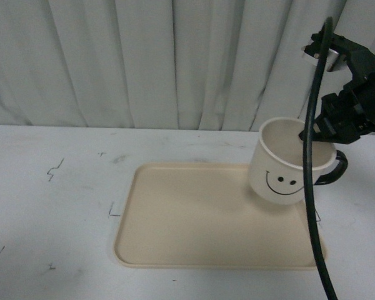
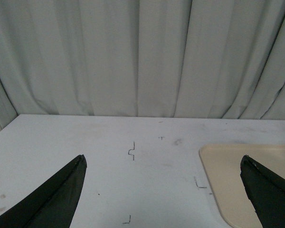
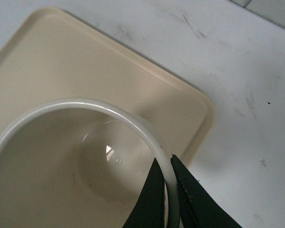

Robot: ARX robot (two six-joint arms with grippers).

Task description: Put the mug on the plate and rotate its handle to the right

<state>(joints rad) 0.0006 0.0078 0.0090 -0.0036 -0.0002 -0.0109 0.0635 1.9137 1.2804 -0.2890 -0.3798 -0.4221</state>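
1. The mug (image 1: 284,165) hangs tilted over the far right corner of the plate (image 1: 194,231), with its handle (image 1: 337,170) pointing right.
2. Step in hand: placement. The next move calls for lowering the mug level inside the rim; the handle likely needs little turning.
3. The right gripper (image 1: 312,132) reaches in from above with its jaws pinching the mug wall near the handle.
4. The left gripper (image 2: 162,160) hovers over the table (image 2: 109,142), jaws wide and empty.
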